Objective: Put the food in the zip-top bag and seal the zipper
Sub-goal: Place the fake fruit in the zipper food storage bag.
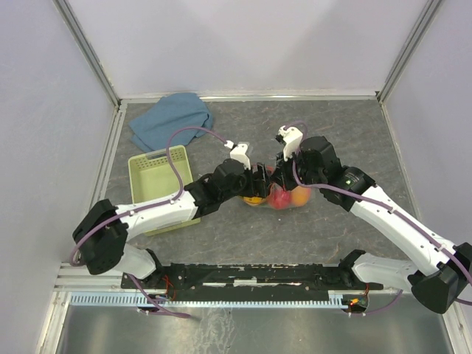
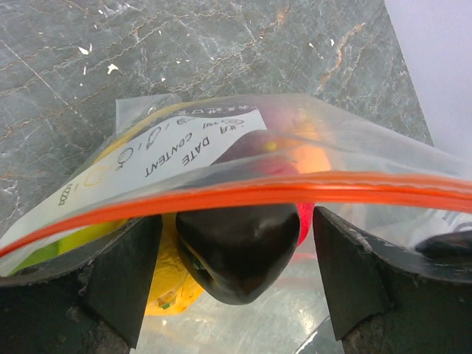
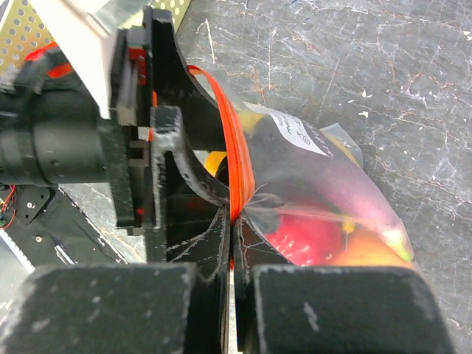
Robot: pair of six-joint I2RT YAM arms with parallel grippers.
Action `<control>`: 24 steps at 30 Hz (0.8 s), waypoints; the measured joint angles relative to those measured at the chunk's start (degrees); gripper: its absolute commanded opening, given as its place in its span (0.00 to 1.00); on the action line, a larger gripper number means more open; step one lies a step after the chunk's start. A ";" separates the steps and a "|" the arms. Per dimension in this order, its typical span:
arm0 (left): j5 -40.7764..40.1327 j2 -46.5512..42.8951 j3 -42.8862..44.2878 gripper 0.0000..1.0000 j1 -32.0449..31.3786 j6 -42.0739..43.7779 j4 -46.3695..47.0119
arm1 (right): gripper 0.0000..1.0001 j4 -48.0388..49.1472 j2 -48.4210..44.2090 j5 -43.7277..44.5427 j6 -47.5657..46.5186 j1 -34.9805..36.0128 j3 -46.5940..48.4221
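Loading is in hand: near the basket, the zip-top bag holding the food has its zipper pinched by the closed right jaws, the left jaws spread apart in its mouth around the dark eggplant, and drawing them back out is called for.

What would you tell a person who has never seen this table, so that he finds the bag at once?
Look at the middle of the grey table. The bag is there: clear plastic with an orange-red zipper, full of red and yellow food, unlike the blue cloth and the green basket farther left.
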 measured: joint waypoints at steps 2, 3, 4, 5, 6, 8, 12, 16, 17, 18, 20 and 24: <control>-0.28 -1.46 0.00 0.90 0.00 0.00 -0.92 | 0.02 -0.04 -0.02 0.02 0.00 0.07 0.00; -0.55 -2.38 0.00 0.91 0.00 0.00 -1.57 | 0.02 -0.04 -0.02 0.13 0.00 0.07 0.00; -0.61 -3.28 0.04 0.91 0.00 0.00 -2.38 | 0.02 -0.02 -0.02 0.24 0.00 0.07 0.00; -0.61 -4.11 0.24 0.91 -0.07 0.00 -3.39 | 0.02 0.15 0.00 0.61 0.00 0.07 0.00; -0.61 -4.87 0.55 0.91 -0.24 0.00 -4.44 | 0.02 0.24 0.00 0.79 0.02 0.07 0.00; -0.57 -6.08 1.18 0.91 -0.44 0.00 -6.19 | 0.02 0.52 0.00 1.11 0.00 0.07 0.00; -1.07 -9.38 1.95 0.91 -0.70 -0.02 -10.80 | 0.02 0.63 0.00 1.51 0.00 0.07 0.00; -3.32 -12.39 3.69 0.91 -0.70 -0.02 -18.34 | 0.02 1.05 0.00 1.90 0.00 0.07 -0.02; -3.96 -13.00 4.02 0.91 -0.70 -0.02 -19.91 | 0.02 1.25 0.00 1.95 0.00 0.07 -0.04; -4.98 -13.66 4.37 0.91 -0.70 -0.04 -21.92 | 0.02 1.44 0.00 1.97 -0.02 0.07 -0.07; -7.26 -15.17 4.87 0.91 -0.70 -0.31 -25.99 | 0.02 1.97 -0.02 2.16 -0.02 0.07 -0.31; -12.26 -18.25 4.94 0.91 -0.57 -2.32 -34.25 | 0.02 2.49 -0.02 2.38 -0.11 0.07 -0.63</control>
